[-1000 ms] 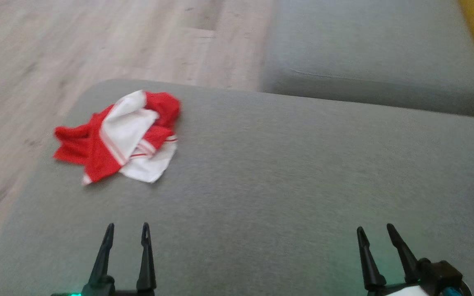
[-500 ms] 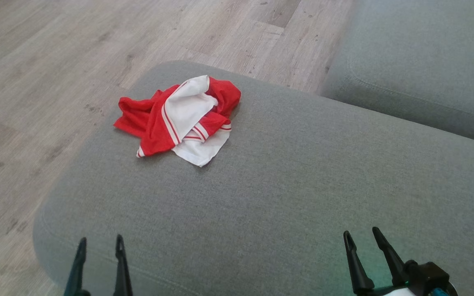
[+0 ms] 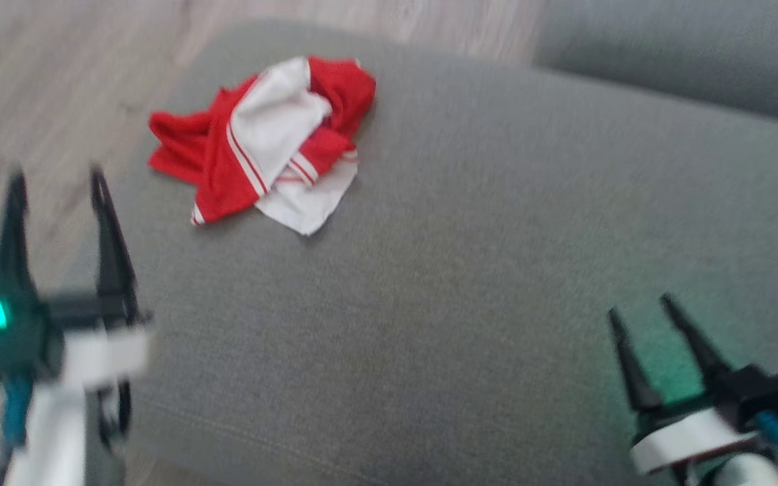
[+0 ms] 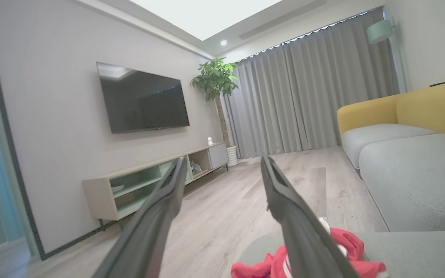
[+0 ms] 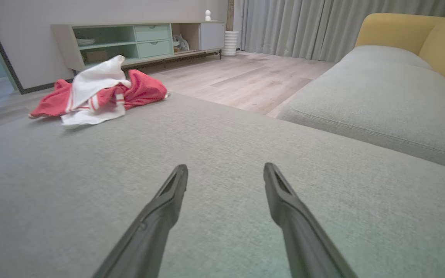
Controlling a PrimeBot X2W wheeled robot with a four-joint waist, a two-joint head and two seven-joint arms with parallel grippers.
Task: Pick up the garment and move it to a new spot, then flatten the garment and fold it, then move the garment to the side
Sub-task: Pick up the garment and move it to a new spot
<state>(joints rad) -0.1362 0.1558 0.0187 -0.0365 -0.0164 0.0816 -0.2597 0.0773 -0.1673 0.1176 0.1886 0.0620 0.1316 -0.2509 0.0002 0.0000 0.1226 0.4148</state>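
Garment [image 3: 261, 142] lies crumpled in a heap, red mesh with a white panel folded on top, striped trim showing. It sits on the grey seat cushion [image 3: 470, 243] near the cushion's far left corner.

Left gripper [image 3: 57, 177]: fingers spread apart, nothing between them. Head view is smeared here. The heap is ahead of this gripper and off to its right, near but not touching. The gripper sits over the cushion's left edge where it meets the wood floor [image 3: 58, 61]. Left wrist view: left gripper [image 4: 224, 160] points out level across the room, and the garment [image 4: 352, 247] shows low behind its right finger, partly hidden by it. Past the fingertips are a wall TV [image 4: 145, 100], a low cabinet [image 4: 145, 185], a potted plant [image 4: 214, 77] and grey curtains [image 4: 315, 88].

Right gripper [image 3: 639, 306]: fingers also apart, holding nothing. The heap is well apart from it, far ahead and to its left. Right wrist view: right gripper [image 5: 225, 166] is low over bare grey fabric, with the garment [image 5: 99, 96] at upper left, ahead-left of the fingertips, at the cushion's far edge. A second grey cushion [image 5: 381, 88] is ahead-right of this gripper across a gap, with a yellow backrest [image 5: 408, 31] behind it.
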